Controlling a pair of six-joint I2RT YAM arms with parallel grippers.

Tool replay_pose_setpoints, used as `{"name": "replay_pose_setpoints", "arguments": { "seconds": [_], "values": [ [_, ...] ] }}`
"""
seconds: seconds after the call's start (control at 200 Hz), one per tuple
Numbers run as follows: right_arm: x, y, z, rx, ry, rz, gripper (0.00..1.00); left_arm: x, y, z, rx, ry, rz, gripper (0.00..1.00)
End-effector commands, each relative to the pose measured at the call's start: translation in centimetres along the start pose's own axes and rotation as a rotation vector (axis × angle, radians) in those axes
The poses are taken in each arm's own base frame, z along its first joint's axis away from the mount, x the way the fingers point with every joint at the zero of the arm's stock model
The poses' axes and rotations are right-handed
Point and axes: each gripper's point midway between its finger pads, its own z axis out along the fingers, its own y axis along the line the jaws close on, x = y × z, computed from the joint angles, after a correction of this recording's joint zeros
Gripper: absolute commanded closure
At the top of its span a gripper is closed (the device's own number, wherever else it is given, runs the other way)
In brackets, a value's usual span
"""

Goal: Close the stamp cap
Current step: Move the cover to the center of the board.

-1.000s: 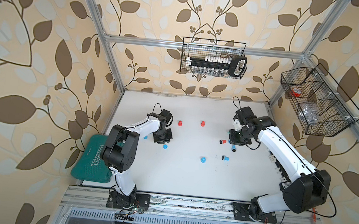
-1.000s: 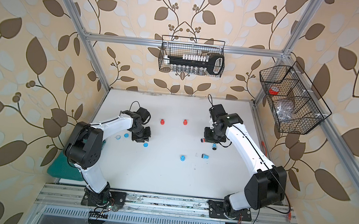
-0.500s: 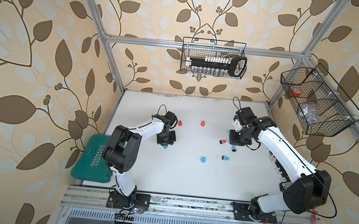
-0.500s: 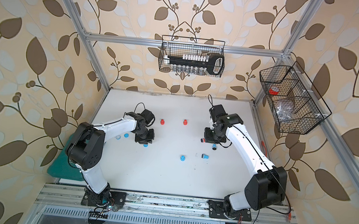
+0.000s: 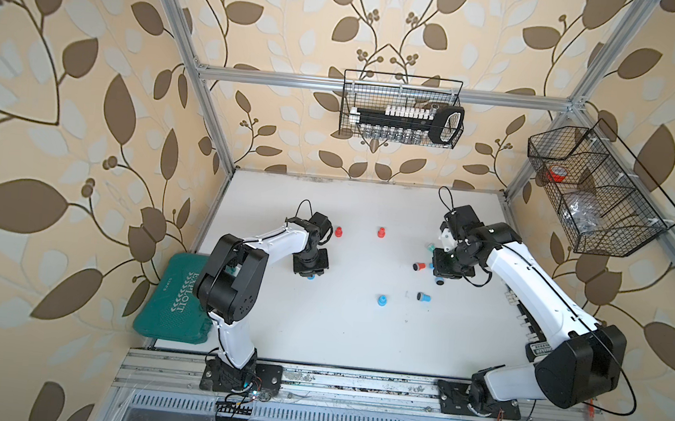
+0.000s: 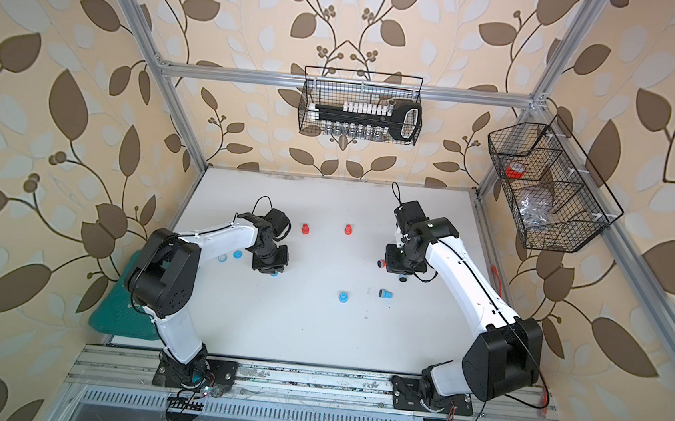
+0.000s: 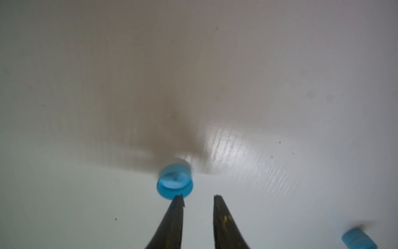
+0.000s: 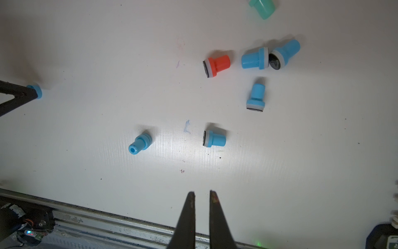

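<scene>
Cap-closing task at an early stage. The small round blue plastic cap (image 7: 174, 181) sits loose on the white tabletop (image 5: 337, 336), directly below the left gripper (image 7: 198, 199). This gripper's fingers are partly open with nothing between them. One fingertip (image 7: 178, 199) lies at the cap's rim, though whether it touches cannot be told, and the cap is not grasped. Well apart from it, on the right arm's side, a blue plastic stamp lying on its side (image 8: 214, 139) shows a bare dark pad. A red plastic stamp (image 8: 216, 65) and several more blue ones nearby lie uncapped in the same way. The right gripper (image 8: 202, 194) hangs above this group, fingers nearly pressed together and empty. An upright blue stamp (image 8: 140, 143) between the two arms appears already capped, though this is uncertain. Judged from this layout, no cap is being carried or seated. Taking up the cap, bringing it to a stamp, aligning it over the pad and pressing it home all remain to be done.
</scene>
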Motion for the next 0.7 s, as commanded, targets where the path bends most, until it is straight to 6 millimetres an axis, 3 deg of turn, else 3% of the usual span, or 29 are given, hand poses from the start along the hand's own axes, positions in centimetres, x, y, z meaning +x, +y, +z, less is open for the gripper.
{"name": "replay_pose_setpoints", "arguments": {
  "seconds": [0.0, 0.31, 0.46, 0.695],
  "values": [
    [0.8, -0.4, 0.0, 0.012, 0.01, 0.003, 0.89, -0.3, 0.8, 0.4, -0.031, -0.004, -0.009, 0.73],
    [1.0, -0.5, -0.4, 0.02, 0.009, 0.002, 0.89, 0.2, 1.2, 2.4, -0.046, 0.03, -0.011, 0.73],
    [1.7, -1.0, 0.2, 0.047, 0.054, 0.007, 0.86, 1.1, 0.3, 2.7, -0.035, 0.052, 0.019, 0.73],
    [3.4, -1.5, 2.6, 0.066, 0.065, 0.009, 0.62, 5.4, -3.4, 3.3, -0.017, 0.096, 0.098, 0.73]
  ]
}}
